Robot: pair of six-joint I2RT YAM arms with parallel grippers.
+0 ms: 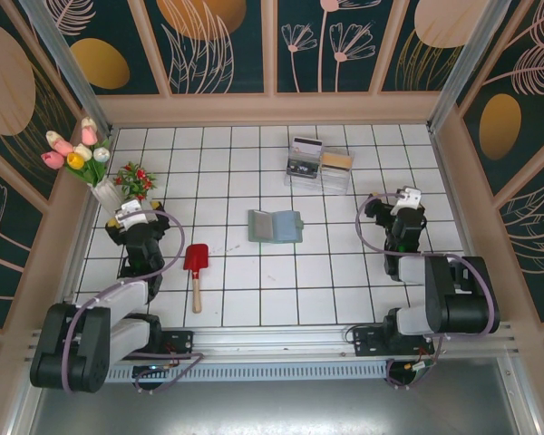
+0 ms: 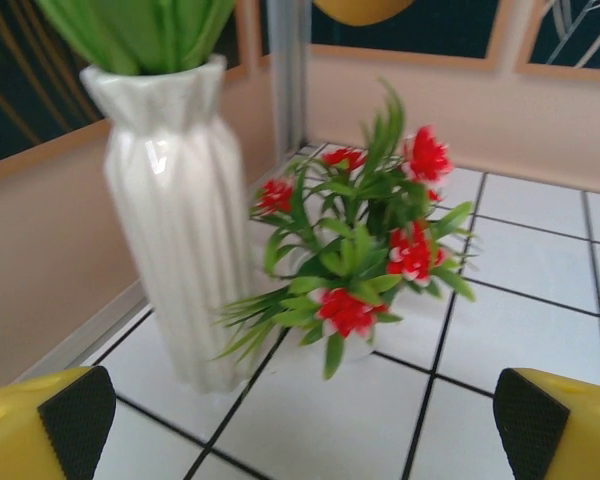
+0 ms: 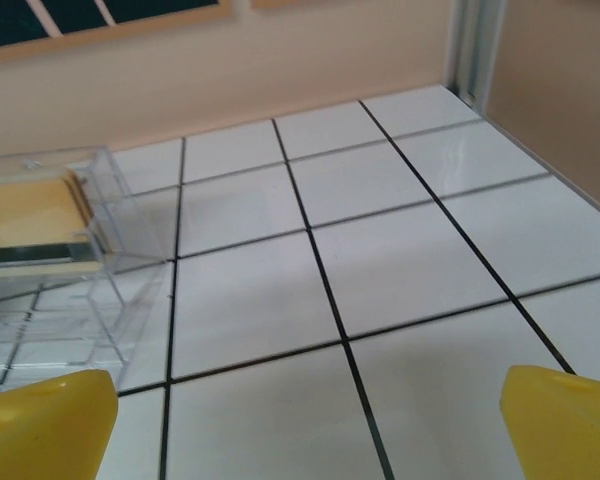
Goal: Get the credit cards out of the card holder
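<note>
The card holder (image 1: 275, 226) lies open and flat on the white tiles in the middle, grey-green with a blue-grey inside. Behind it stand two clear boxes (image 1: 319, 165). A dark credit card with white marks (image 1: 304, 150) stands in the left box, and a tan-gold credit card (image 1: 336, 162) (image 3: 28, 214) lies in the right one. My left gripper (image 1: 129, 210) (image 2: 305, 425) is open at the far left, facing a white vase, with nothing between its fingers. My right gripper (image 1: 404, 199) (image 3: 305, 420) is open at the right above bare tiles, the clear box to its left.
A white vase (image 2: 175, 220) of tulips and a small red-flowered plant (image 2: 365, 250) stand close in front of the left gripper. A red toy shovel (image 1: 196, 267) lies left of the card holder. Wooden walls ring the tiled floor.
</note>
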